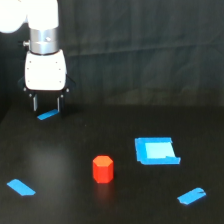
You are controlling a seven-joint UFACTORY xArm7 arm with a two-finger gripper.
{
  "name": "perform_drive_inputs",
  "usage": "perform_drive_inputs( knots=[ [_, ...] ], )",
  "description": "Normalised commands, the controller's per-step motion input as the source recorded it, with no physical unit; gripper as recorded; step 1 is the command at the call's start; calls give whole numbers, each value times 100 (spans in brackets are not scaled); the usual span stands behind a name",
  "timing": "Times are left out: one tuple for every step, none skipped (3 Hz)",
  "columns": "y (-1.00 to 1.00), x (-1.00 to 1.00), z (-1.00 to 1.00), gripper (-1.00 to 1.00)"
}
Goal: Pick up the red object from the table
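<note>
We see our single arm at the exterior view's upper left, its white wrist housing pointing straight down. Our hand hangs below it with two thin dark fingers spread apart, gripping nothing, their tips low near the surface.

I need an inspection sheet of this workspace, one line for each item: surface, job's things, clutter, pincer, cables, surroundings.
Surface: the table is flat, matte black, with no spill seen.
Job's things: the red object stands upright near the middle front, touching nothing, not grasped.
Clutter: a blue square piece lies toward the exterior view's right of the red object; blue strips lie at front left, front right and under the pincer.
Pincer: the pincer hangs at the back left, fingers pointing down, apparently open, holding nothing, far from the red object.
Cables: nothing seen.
Surroundings: a dark curtain hangs behind the table.
</note>
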Motion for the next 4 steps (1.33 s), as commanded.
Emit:
perform_drive_inputs(
  knots=[
    [-47, 28, -21, 100],
    [-79, 19, -40, 92],
    [-94, 41, -31, 100],
    [-82, 32, -35, 100]
  ],
)
